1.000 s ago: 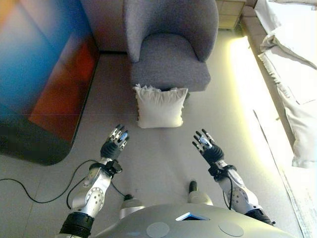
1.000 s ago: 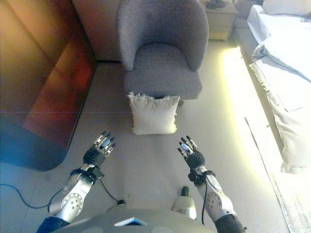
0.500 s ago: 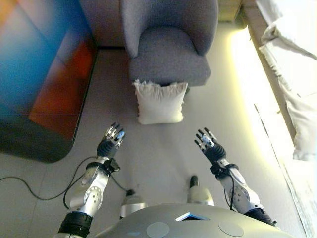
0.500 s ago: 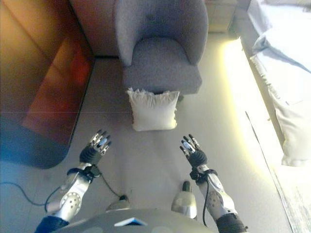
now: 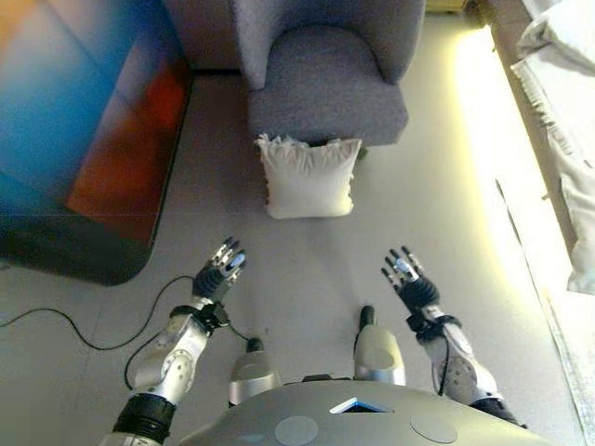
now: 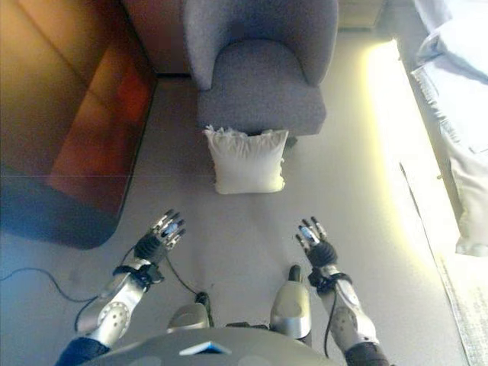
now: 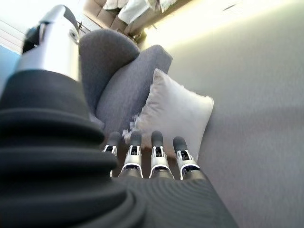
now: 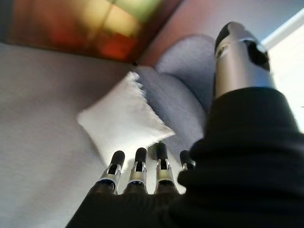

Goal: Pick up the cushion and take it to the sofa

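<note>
The white cushion (image 5: 308, 178) is leaning against the grey armchair (image 5: 325, 93) at 12 o'clock. The left hand (image 5: 219, 272) and right hand (image 5: 411, 282) are reaching forward with straight fingers, holding nothing. No writing is showing.

The cushion (image 5: 308, 177) is white and square, with a frilled top edge. It stands on the floor (image 5: 307, 269), leaning against the front of the grey sofa (image 5: 325, 88).

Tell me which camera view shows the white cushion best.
The left eye view: the whole cushion shows from above, propped against the front of the grey armchair, nothing covering it. The right eye view shows nearly the same. Both wrist views show it low and slanted, its near edge behind fingertips.
</note>
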You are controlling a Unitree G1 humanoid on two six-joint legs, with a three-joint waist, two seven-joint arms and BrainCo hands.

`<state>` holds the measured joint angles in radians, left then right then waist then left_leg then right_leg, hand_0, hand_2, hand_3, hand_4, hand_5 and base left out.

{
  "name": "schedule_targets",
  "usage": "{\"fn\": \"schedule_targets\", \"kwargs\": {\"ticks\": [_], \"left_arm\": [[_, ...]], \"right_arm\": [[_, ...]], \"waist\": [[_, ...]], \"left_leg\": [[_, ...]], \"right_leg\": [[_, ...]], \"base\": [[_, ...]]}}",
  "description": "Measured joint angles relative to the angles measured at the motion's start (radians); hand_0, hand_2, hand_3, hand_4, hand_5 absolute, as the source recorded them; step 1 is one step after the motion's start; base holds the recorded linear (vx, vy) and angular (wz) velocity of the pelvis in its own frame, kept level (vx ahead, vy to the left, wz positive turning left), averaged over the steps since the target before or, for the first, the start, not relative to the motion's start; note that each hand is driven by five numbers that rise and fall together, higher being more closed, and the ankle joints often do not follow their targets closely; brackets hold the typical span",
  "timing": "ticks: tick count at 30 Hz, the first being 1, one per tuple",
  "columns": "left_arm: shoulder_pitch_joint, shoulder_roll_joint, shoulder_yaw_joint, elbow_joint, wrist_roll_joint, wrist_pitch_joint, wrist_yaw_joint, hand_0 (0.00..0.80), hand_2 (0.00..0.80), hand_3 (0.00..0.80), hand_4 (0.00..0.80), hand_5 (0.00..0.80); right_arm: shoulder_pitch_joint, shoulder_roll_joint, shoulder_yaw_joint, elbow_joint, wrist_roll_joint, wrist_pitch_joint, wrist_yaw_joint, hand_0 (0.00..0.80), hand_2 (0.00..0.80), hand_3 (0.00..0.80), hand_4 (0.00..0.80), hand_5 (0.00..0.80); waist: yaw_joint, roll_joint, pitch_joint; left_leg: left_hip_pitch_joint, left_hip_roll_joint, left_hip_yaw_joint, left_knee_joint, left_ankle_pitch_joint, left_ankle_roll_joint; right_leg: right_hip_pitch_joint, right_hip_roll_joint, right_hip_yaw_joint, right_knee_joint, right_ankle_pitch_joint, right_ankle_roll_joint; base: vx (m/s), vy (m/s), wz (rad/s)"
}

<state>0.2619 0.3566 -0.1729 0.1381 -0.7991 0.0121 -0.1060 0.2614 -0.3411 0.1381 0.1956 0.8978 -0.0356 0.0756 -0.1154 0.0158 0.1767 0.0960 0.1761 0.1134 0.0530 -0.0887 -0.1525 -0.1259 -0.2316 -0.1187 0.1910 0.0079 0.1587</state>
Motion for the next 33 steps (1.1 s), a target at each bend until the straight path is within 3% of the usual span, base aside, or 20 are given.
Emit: {"fn": "schedule_targets", "kwargs": {"ticks": [1,3,6,7,9,10,11,12,14,17,18,21,23,24,25,27,29,30,31,33], "left_arm": [[0.007,-0.001,0.006,-0.002,0.0,0.0,-0.001,0.0,0.0,0.0,0.0,0.0],[0.018,0.012,0.019,-0.012,-0.002,0.001,-0.002,0.0,0.0,0.0,0.0,0.0],[0.038,0.038,0.05,-0.03,-0.005,-0.001,-0.002,0.0,0.0,0.0,0.0,0.0],[0.036,0.049,0.049,-0.03,-0.007,-0.001,-0.001,0.0,0.0,0.0,0.0,0.0],[0.03,0.053,0.042,-0.03,-0.01,-0.001,0.002,0.0,0.0,0.0,0.0,0.0],[0.014,0.05,0.027,-0.026,-0.01,0.001,0.01,0.0,0.0,0.0,0.0,0.0],[0.008,0.039,0.01,-0.026,-0.01,0.001,0.015,0.0,0.0,0.0,0.0,0.0],[0.009,0.026,-0.005,-0.028,-0.009,0.001,0.015,0.0,0.0,0.0,0.0,0.0],[0.01,0.001,-0.027,-0.034,-0.009,0.003,0.014,0.0,0.0,0.0,0.0,0.0],[-0.004,-0.007,-0.034,-0.042,-0.009,0.002,0.014,0.0,0.0,0.0,0.0,0.0],[-0.004,-0.006,-0.041,-0.041,-0.009,0.002,0.014,0.0,0.0,0.0,0.0,0.0],[0.001,-0.015,-0.041,-0.039,-0.009,0.002,0.01,0.0,0.0,0.0,0.0,0.0],[0.013,-0.02,-0.041,-0.035,-0.009,0.002,-0.01,0.0,0.0,0.0,0.0,0.0],[0.019,-0.026,-0.04,-0.034,-0.009,0.002,-0.018,0.0,0.0,0.0,0.0,0.0],[0.024,-0.029,-0.039,-0.031,-0.009,0.002,-0.029,0.0,0.0,0.0,0.0,0.0],[0.023,-0.005,-0.024,-0.037,-0.009,0.0,-0.033,0.0,0.0,0.0,0.0,0.0],[0.012,0.033,-0.022,-0.035,-0.01,0.001,-0.031,0.0,0.0,0.0,0.0,0.0],[0.005,0.034,-0.022,-0.035,-0.011,0.0,-0.031,0.0,0.0,0.0,0.0,0.0],[-0.008,0.035,-0.022,-0.032,-0.013,0.0,-0.03,0.0,0.0,0.0,0.0,0.0],[-0.046,0.031,-0.031,-0.033,-0.021,-0.003,-0.028,0.0,0.0,0.0,0.0,0.0]], "right_arm": [[-0.005,-0.006,0.002,-0.007,0.0,0.007,-0.002,0.0,0.0,0.0,0.0,0.0],[0.012,-0.006,0.008,-0.046,0.0,0.039,-0.007,0.0,0.0,0.0,0.0,0.0],[0.011,-0.005,0.047,-0.04,0.0,0.063,0.006,0.0,0.0,0.0,0.0,0.0],[0.006,0.0,0.05,-0.035,-0.001,0.064,0.009,0.0,0.0,0.0,0.0,0.0],[-0.008,0.006,0.049,-0.03,0.0,0.059,0.009,0.0,0.0,0.0,0.0,0.0],[-0.014,0.007,0.044,-0.03,0.0,0.055,0.008,0.0,0.0,0.0,0.0,0.0],[-0.014,0.006,0.044,-0.03,0.0,0.046,0.008,0.0,0.0,0.0,0.0,0.0],[-0.007,0.003,0.045,-0.031,0.0,0.037,0.008,0.0,0.0,0.0,0.0,0.0],[0.005,-0.007,0.036,-0.039,0.0,0.018,0.004,0.0,0.0,0.0,0.0,0.0],[0.048,-0.009,0.04,-0.036,0.0,0.017,-0.003,0.0,0.0,0.0,0.0,0.0],[0.052,-0.008,0.04,-0.035,0.0,0.015,-0.004,0.0,0.0,0.0,0.0,0.0],[0.053,-0.009,0.038,-0.034,-0.001,-0.001,-0.005,0.0,0.0,0.0,0.0,0.0],[0.056,-0.015,0.034,-0.034,-0.001,-0.003,-0.005,0.0,0.0,0.0,0.0,0.0],[0.061,-0.021,0.035,-0.034,-0.001,-0.003,-0.005,0.0,0.0,0.0,0.0,0.0],[0.066,-0.023,0.034,-0.028,-0.001,-0.003,-0.006,0.0,0.0,0.0,0.0,0.0],[0.062,-0.006,0.049,-0.034,-0.001,0.001,-0.005,0.0,0.0,0.0,0.0,0.0],[0.072,0.013,0.045,-0.044,-0.001,-0.002,-0.001,0.0,0.0,0.0,0.0,0.0],[0.083,0.014,0.041,-0.043,-0.001,-0.002,0.0,0.0,0.0,0.0,0.0,0.0],[0.092,0.024,0.04,-0.041,0.0,-0.001,0.0,0.0,0.0,0.0,0.0,0.0],[0.095,0.027,0.041,-0.043,0.0,-0.001,-0.006,0.0,0.0,0.0,0.0,0.0]], "waist": [[-0.006,-0.001,-0.007],[-0.007,-0.023,-0.018],[0.003,-0.049,-0.036],[0.005,-0.066,-0.046],[0.015,-0.095,-0.07],[0.018,-0.099,-0.072],[0.024,-0.108,-0.079],[0.037,-0.1,-0.086],[0.044,-0.073,-0.097],[0.058,-0.061,-0.093],[0.078,-0.061,-0.089],[0.132,-0.036,-0.047],[0.155,0.004,-0.026],[0.161,0.025,-0.02],[0.157,0.047,-0.015],[0.161,0.013,0.011],[0.134,-0.008,0.015],[0.121,-0.008,0.015],[0.109,-0.03,0.009],[0.104,-0.036,0.007]], "left_leg": [[0.0,0.011,-0.004,0.006,-0.006,-0.011],[0.014,0.028,0.002,0.022,-0.007,-0.021],[-0.006,0.071,0.034,0.099,0.004,-0.002],[-0.029,0.082,0.043,0.134,0.022,0.028],[-0.065,0.089,0.047,0.171,0.1,0.137],[-0.098,0.1,0.041,0.23,0.135,0.146],[-0.107,0.102,0.024,0.257,0.173,0.14],[-0.122,0.092,0.015,0.279,0.171,0.107],[-0.14,0.027,0.019,0.264,0.125,0.052],[-0.181,-0.102,-0.001,0.102,0.11,0.041],[-0.198,-0.125,-0.019,0.027,0.114,0.044],[-0.24,-0.127,-0.104,-0.116,0.121,0.047],[-0.281,-0.094,-0.113,-0.086,0.111,0.034],[-0.291,-0.077,-0.111,-0.059,0.089,0.014],[-0.286,-0.071,-0.104,-0.04,0.106,0.007],[-0.264,-0.09,-0.043,-0.016,0.133,0.026],[-0.26,-0.085,0.032,0.012,0.182,0.069],[-0.262,-0.086,0.069,0.038,0.213,0.11],[-0.262,-0.101,0.101,0.053,0.186,0.115],[-0.263,-0.113,0.151,0.085,0.162,0.141]], "right_leg": [[0.0,0.013,0.004,0.021,-0.017,0.001],[0.0,0.041,0.055,0.051,-0.055,-0.002],[0.0,0.095,0.065,0.078,-0.096,-0.033],[-0.001,0.103,0.066,0.077,-0.106,-0.047],[0.003,0.118,0.057,0.074,-0.123,-0.08],[0.01,0.127,0.056,0.066,-0.128,-0.104],[0.026,0.128,0.064,0.053,-0.126,-0.124],[0.046,0.129,0.064,0.039,-0.125,-0.134],[0.072,0.127,0.058,0.0,-0.117,-0.148],[0.12,0.129,0.068,-0.068,-0.103,-0.16],[0.127,0.133,0.092,-0.085,-0.099,-0.16],[0.175,0.165,0.184,-0.122,-0.098,-0.163],[0.199,0.178,0.207,-0.127,-0.119,-0.141],[0.214,0.183,0.218,-0.126,-0.134,-0.126],[0.232,0.182,0.221,-0.124,-0.151,-0.1],[0.224,0.156,0.205,-0.069,-0.182,-0.072],[0.244,0.174,0.122,-0.053,-0.211,-0.099],[0.28,0.166,0.105,-0.077,-0.217,-0.09],[0.304,0.143,0.097,-0.095,-0.229,-0.081],[0.308,0.109,0.076,-0.093,-0.243,-0.067]], "base": [[0.479,-0.44,0.04],[0.337,-0.348,0.0],[0.25,-0.311,-0.11],[0.239,-0.31,0.04],[0.241,-0.271,0.18],[0.19,-0.115,0.12],[0.195,-0.061,0.0],[0.208,-0.033,-0.06],[0.219,-0.013,0.09],[0.303,-0.032,0.3],[0.369,-0.036,-0.06],[0.326,-0.011,-0.29],[0.348,0.016,-0.45],[0.356,0.036,-0.56],[0.359,0.054,-0.66],[0.38,0.089,-0.69],[0.376,0.085,-0.18],[0.392,0.081,0.16],[0.403,0.098,0.37],[0.447,0.113,0.2]]}}
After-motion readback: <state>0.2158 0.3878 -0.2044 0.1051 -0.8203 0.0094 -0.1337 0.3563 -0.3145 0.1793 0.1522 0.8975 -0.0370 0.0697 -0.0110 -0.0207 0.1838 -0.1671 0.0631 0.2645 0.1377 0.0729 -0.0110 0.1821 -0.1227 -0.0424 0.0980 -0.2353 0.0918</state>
